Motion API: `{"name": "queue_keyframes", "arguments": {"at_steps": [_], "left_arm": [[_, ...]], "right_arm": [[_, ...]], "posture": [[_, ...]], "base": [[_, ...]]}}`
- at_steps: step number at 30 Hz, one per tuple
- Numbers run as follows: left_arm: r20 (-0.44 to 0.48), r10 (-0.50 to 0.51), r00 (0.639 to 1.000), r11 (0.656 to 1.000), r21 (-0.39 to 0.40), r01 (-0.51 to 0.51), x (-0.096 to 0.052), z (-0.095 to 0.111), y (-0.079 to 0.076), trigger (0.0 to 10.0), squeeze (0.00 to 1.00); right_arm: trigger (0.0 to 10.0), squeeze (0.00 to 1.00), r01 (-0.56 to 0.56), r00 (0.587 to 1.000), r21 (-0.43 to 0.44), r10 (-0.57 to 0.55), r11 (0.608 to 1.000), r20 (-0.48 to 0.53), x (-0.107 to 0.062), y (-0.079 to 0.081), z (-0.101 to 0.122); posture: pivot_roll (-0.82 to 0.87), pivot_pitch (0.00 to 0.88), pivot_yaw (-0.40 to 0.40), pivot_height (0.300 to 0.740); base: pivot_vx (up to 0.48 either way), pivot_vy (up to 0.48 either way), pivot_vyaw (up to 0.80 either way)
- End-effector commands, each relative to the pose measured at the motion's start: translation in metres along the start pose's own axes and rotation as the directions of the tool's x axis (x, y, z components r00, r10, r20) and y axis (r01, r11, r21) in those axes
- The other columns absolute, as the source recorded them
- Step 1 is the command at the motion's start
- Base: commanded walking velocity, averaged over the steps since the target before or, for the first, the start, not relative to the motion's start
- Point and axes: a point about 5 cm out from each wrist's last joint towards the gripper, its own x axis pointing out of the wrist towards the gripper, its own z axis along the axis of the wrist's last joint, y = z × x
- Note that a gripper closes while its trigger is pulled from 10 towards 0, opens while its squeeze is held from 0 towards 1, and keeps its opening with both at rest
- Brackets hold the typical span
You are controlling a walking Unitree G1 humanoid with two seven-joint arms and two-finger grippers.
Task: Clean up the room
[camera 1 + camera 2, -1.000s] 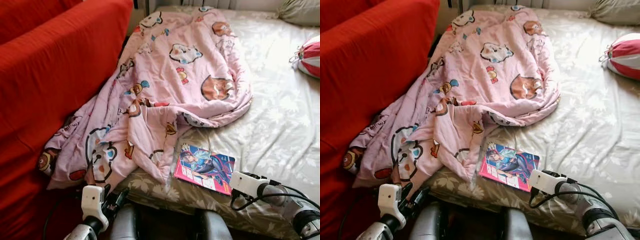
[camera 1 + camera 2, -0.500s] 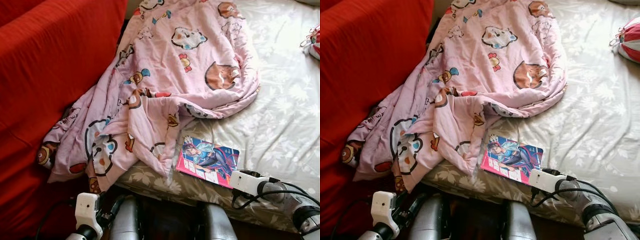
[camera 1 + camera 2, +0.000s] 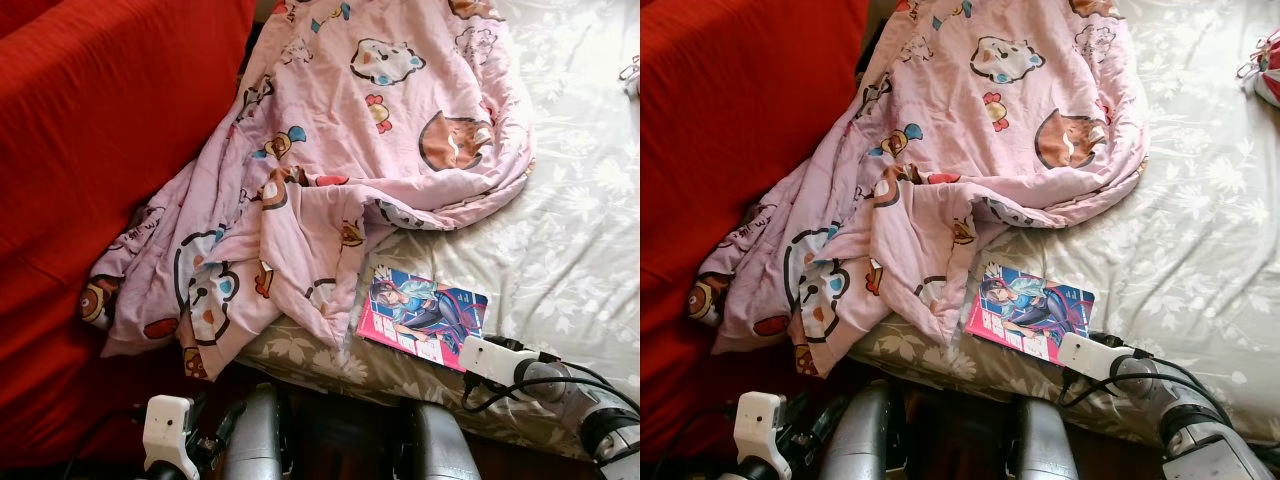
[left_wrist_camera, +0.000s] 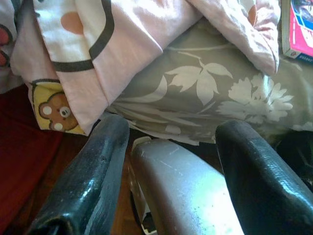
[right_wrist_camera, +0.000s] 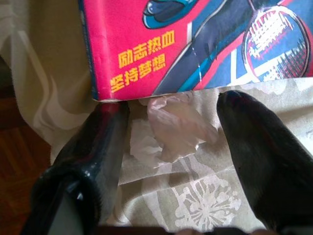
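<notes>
- Pink-edged comic book [image 3: 422, 316] lies flat near the near edge of the bed [image 3: 560, 250], on the grey leaf-print sheet, just right of the hanging corner of the quilt.
- Crumpled bit of clear plastic [image 5: 178, 125] sits on the sheet just at the book's near edge, between the right gripper's fingers.
- Right gripper [image 5: 171, 147] is at the bed's near edge, just beside the book; its two black fingers stand spread wide, holding nothing.
- Left gripper [image 4: 173, 161] hangs low by the robot's silver leg [image 4: 186, 191], below the bed edge, fingers apart and empty.
- Pink cartoon-print quilt [image 3: 340, 170] sprawls over the left of the bed and spills down beside the red sofa [image 3: 100, 150].
</notes>
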Motion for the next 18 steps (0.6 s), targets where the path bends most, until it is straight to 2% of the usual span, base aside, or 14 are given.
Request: {"name": "queue_keyframes", "arguments": {"at_steps": [1,2,3,4,5,6,18], "left_arm": [[-0.037,0.018,0.999,1.000,-0.008,-0.019,-0.0094,-0.0065,0.0051,10.0,0.00],[-0.038,0.019,0.999,1.000,-0.008,-0.020,-0.0095,-0.0065,0.0053,10.0,0.00],[-0.040,0.019,0.999,1.000,-0.008,-0.019,-0.0095,-0.0066,0.0056,10.0,0.00],[-0.040,0.019,0.999,1.000,-0.008,-0.019,-0.0095,-0.0067,0.0056,10.0,0.00],[-0.040,0.019,0.999,1.000,-0.008,-0.019,-0.0095,-0.0068,0.0056,10.0,0.00],[-0.042,0.020,0.999,1.000,-0.008,-0.020,-0.0094,-0.0067,0.0056,10.0,0.00],[-0.044,0.019,0.999,1.000,-0.008,-0.019,-0.0087,-0.0061,0.0058,10.0,0.00]], "right_arm": [[10.0,0.00,-0.016,1.000,0.018,0.016,1.000,-0.007,0.0011,0.0072,-0.0019],[10.0,0.00,-0.012,1.000,0.019,0.013,1.000,-0.009,0.0012,0.0069,-0.0017],[7.5,0.00,-0.007,1.000,0.019,0.008,1.000,-0.014,0.0013,0.0065,-0.0018],[5.6,0.00,-0.003,1.000,0.018,0.004,1.000,-0.018,0.0013,0.0061,-0.0020],[2.0,0.00,-0.002,1.000,0.020,0.003,1.000,-0.022,0.0013,0.0060,-0.0023],[0.0,0.00,0.001,1.000,0.024,-0.001,1.000,-0.029,0.0012,0.0056,-0.0031],[0.0,0.00,-0.034,0.998,0.062,0.037,0.998,-0.047,0.0024,0.0132,-0.0050]], "posture": [[0.21,0.315,0.069,0.632],[0.21,0.314,0.070,0.632],[0.21,0.313,0.070,0.632],[0.21,0.313,0.070,0.632],[0.21,0.312,0.071,0.632],[0.21,0.311,0.071,0.632],[0.22,0.309,0.072,0.632]], "base": [[0.000,0.000,0.00],[0.000,0.000,0.00],[0.000,0.000,0.00],[0.000,0.000,0.00],[0.000,0.000,0.00],[0.000,0.000,0.00],[0.000,0.000,0.00]]}}
